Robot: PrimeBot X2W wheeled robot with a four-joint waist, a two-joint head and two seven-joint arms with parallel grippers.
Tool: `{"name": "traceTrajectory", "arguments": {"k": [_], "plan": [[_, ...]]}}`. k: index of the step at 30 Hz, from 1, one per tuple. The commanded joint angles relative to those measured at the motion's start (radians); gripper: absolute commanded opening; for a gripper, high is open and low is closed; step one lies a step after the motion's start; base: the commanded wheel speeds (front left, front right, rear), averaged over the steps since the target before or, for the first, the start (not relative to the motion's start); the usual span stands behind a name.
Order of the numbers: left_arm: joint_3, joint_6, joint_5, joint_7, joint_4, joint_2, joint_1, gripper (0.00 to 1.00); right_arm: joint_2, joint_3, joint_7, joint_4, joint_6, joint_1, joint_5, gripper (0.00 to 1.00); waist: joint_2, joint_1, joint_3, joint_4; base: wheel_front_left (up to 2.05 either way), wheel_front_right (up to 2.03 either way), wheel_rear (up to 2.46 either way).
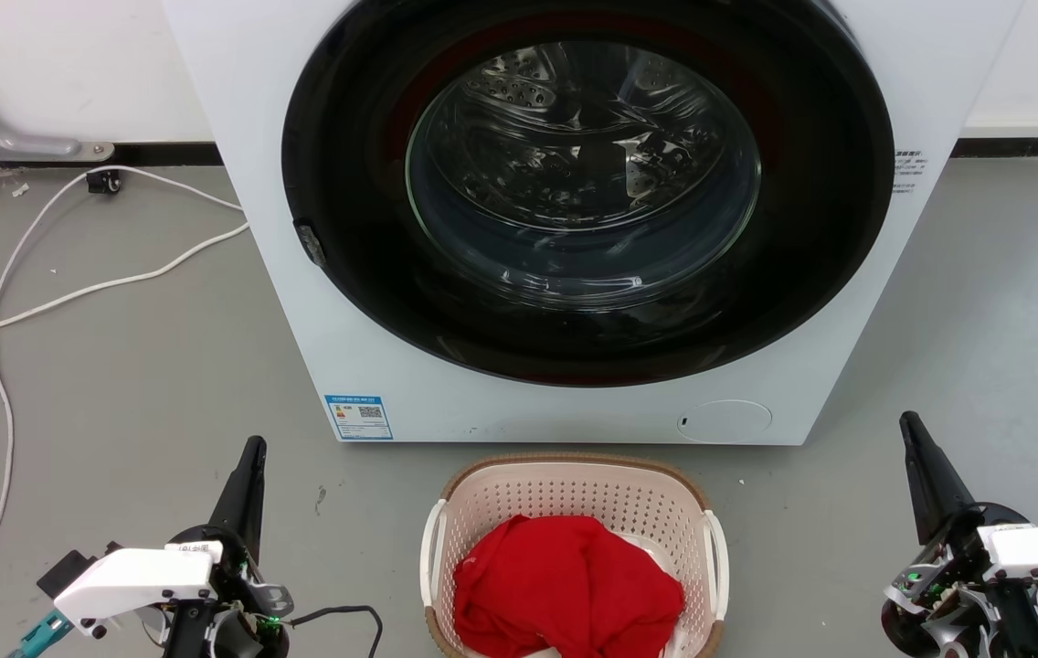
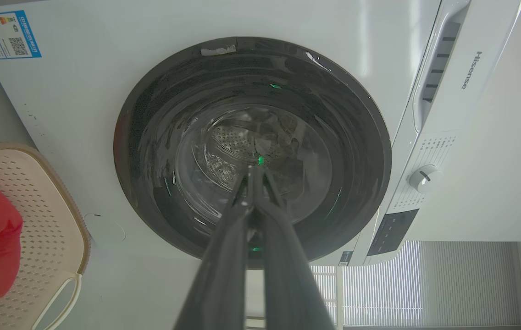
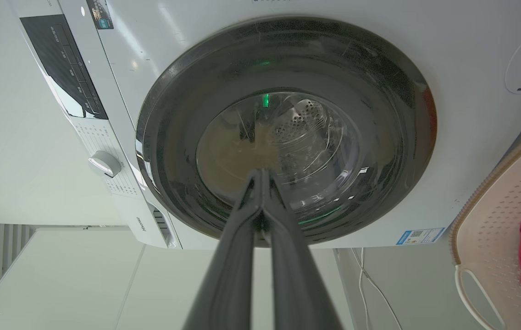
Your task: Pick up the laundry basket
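Left end effector: fingers pressed together, empty, well left of the laundry basket. Basket sits on the floor, centred just before the Hisense washing machine, red garment inside. Right end effector: fingers together, empty, well right of it.

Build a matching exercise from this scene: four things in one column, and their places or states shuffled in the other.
Column A
1. laundry basket
2. red cloth
3. white cable
4. left gripper

Column B
a. lying inside the basket
b. fingers shut together, holding nothing
c. standing on the floor just in front of the washing machine
d. trailing over the floor on the robot's left of the machine

Pairs: 1-c, 2-a, 3-d, 4-b
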Motion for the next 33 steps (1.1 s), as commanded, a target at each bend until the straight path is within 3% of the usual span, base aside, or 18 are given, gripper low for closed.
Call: {"name": "traceTrajectory", "arguments": {"k": [1, 33], "plan": [[0.002, 0.0, 0.004, 0.001, 0.002, 0.0, -0.01, 0.0, 0.004, -0.002, 0.005, 0.001, 0.003, -0.011, -0.006, 0.0, 0.0, 0.0, 0.0, 0.0, 0.0, 0.0, 0.0], [0.008, 0.0, 0.01, 0.008, 0.002, -0.004, -0.011, 0.0, 0.005, -0.003, 0.005, 0.001, 0.003, -0.011, -0.006, 0.0, 0.0, 0.0, 0.0, 0.0, 0.0, 0.0, 0.0]]}}
